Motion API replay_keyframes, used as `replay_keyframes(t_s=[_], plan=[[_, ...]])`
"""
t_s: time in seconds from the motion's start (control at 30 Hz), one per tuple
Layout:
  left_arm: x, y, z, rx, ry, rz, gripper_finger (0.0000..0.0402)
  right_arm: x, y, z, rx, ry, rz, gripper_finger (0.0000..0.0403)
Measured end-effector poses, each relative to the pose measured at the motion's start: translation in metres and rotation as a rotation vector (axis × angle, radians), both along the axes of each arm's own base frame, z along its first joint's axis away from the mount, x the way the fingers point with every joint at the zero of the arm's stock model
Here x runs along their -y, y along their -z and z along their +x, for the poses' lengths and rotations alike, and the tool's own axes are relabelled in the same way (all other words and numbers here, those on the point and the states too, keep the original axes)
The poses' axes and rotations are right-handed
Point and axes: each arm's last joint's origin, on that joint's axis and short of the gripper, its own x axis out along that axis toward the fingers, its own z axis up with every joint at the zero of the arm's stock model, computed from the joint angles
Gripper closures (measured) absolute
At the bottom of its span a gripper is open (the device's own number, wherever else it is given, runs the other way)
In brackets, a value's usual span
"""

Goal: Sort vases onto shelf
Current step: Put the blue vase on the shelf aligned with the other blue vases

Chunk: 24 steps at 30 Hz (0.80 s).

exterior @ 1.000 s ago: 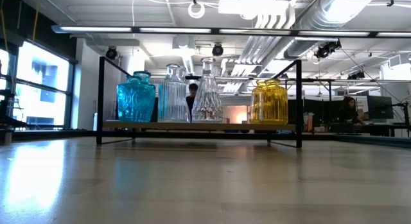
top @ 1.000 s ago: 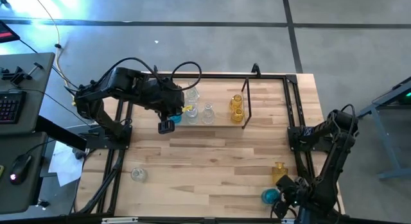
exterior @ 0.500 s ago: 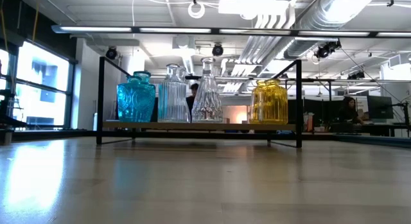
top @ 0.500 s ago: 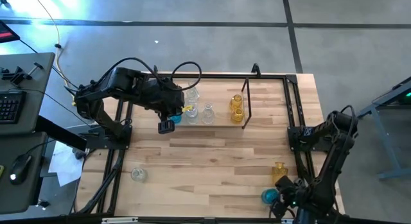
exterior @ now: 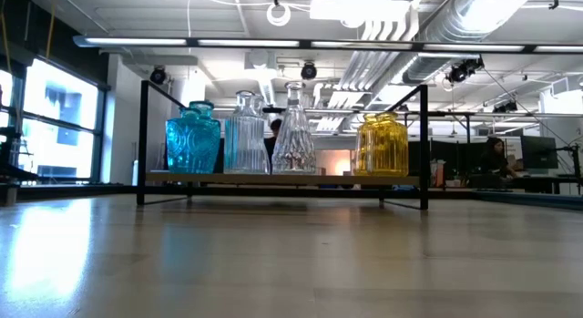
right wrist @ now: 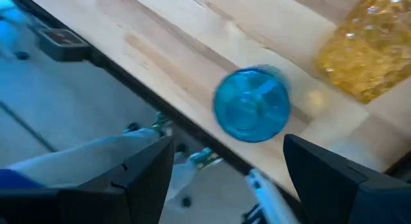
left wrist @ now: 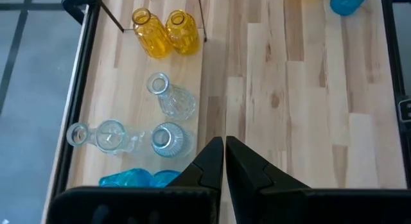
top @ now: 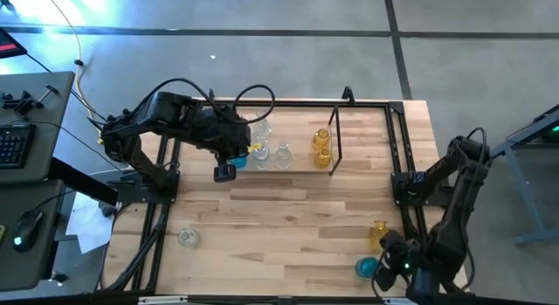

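From above, the left end effector [top: 226, 172], fingers together and empty, hangs just beside the shelf [top: 334, 137] by the counter's far edge. The right end effector [top: 384, 268] spreads wide, seemingly over a blue vase [top: 366, 267] at the near right corner. The right wrist view shows that blue vase [right wrist: 251, 105] between parted fingers, beside an amber vase [right wrist: 363, 57].

Glossy glass vases [exterior: 244, 133], wooden table [top: 288, 218]
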Motion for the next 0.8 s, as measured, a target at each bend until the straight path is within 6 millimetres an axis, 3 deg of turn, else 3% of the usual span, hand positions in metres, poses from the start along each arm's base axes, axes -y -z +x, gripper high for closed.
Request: replay_keyframes(t_s=[0.3,0.63,0.8], plan=[[-0.002,0.000,0.000,-0.006,0.026,0.025,0.0392,0.010,-0.015,0.033,0.082,0.092,0.161,0.0128],[-0.002,0.000,0.000,-0.011,0.057,0.030,0.0392,-0.001,0.011,0.044,-0.024,0.103,0.118,0.0128],[-0.001,0.000,0.000,-0.012,0.081,-0.007,0.0392,-0.002,0.015,0.045,-0.044,0.117,0.114,0.0128]])
